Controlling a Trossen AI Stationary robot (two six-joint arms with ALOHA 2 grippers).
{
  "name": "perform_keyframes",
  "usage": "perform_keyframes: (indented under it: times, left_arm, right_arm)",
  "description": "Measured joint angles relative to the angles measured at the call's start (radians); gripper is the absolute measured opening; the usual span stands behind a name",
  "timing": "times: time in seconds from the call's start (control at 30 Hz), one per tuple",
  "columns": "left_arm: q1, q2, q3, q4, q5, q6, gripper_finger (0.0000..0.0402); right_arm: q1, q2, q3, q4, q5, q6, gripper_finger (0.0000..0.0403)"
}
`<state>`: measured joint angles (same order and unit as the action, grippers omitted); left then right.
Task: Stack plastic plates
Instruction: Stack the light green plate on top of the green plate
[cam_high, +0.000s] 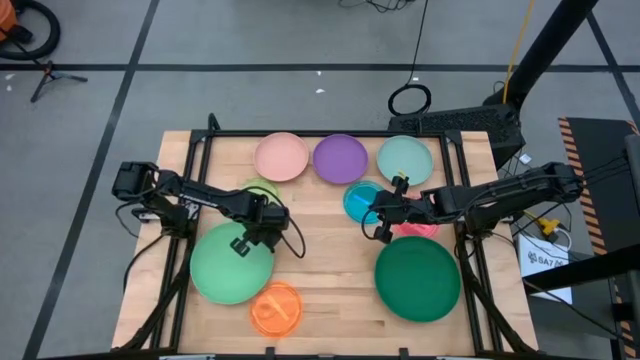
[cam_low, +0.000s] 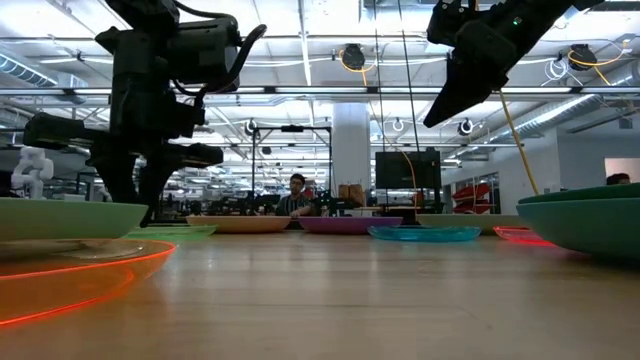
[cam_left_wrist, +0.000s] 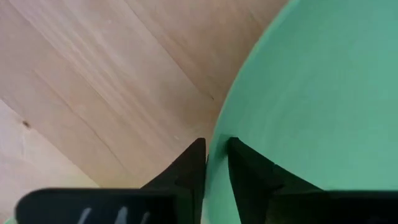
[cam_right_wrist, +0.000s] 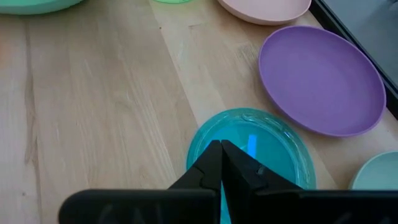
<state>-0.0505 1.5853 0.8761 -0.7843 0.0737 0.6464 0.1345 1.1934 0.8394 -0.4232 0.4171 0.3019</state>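
Nine plates lie single on the table (cam_high: 330, 285) and no stack is made yet, so I judge nearly all the work is left. Taking the large light green plate (cam_high: 228, 265) as landmark, my left gripper (cam_high: 243, 243) pinches its far rim, fingers (cam_left_wrist: 194, 163) one each side. Further right, over the blue plate (cam_high: 360, 200), my right gripper (cam_high: 381, 213) hangs closed and empty.
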Motion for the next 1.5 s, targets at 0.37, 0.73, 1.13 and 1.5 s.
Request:
perform_keyframes:
  times: [0.37,0.73,1.13,1.5]
  left_arm:
    - [0.0,-0.011,0.002,-0.051,-0.03,-0.028,0.0018]
    - [-0.001,-0.041,0.076,-0.229,-0.141,-0.12,0.0013]
    - [-0.017,-0.189,0.267,-0.395,-0.384,-0.292,0.0011]
    - [-0.041,-0.331,0.422,-0.43,-0.695,-0.494,0.0011]
  right_arm:
    - [0.0,0.0,0.0,0.0,0.0,0.0,0.0]
    - [0.0,0.0,0.0,0.015,0.0,0.003,0.0]
    - [0.0,0.024,0.0,0.048,0.0,-0.004,0.0]
    - [-0.006,0.095,0.001,0.182,0.0,-0.093,0.0]
